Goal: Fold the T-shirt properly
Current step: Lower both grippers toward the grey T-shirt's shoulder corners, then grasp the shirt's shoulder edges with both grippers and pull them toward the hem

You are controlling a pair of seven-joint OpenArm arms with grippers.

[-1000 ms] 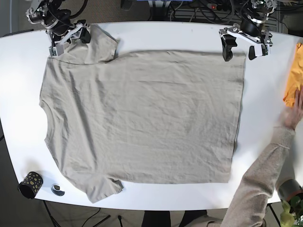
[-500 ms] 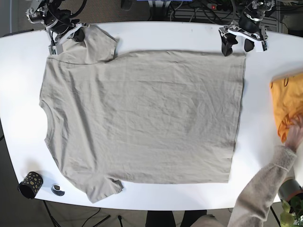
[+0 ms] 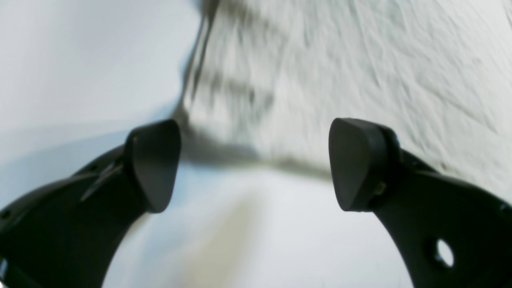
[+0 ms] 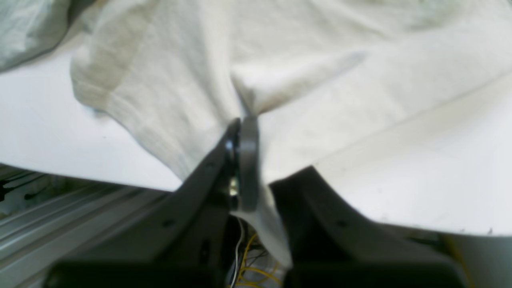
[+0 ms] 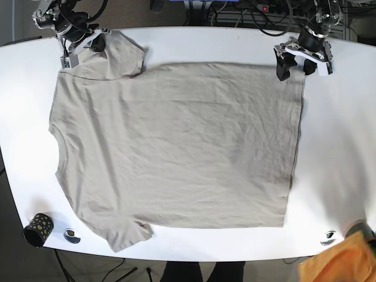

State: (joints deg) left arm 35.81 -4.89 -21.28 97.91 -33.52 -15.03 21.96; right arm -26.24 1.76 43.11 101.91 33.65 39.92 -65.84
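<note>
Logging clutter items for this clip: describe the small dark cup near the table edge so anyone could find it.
On the white table, follow the T-shirt down to its lower sleeve at the left corner. The black gold-speckled cup stands there, taller than the flat round object beside it.

- T-shirt (image 5: pixel 176 141): plain pale grey-beige, no print; it reads off-white in both my wrist views.
- Table (image 5: pixel 329 147): plain white.
- My left gripper (image 3: pixel 254 166): black fingers with matte black pads (image 3: pixel 154 164); white housing in the base view.
- My right gripper (image 4: pixel 242 132): black body, grey pad at the tip.
- Cup (image 5: pixel 38 229): black with small gold spots.
- Cloth (image 5: pixel 341 267) at the table's near corner: solid orange.
- Wires (image 4: pixel 256 260) under my right gripper: yellow.
</note>
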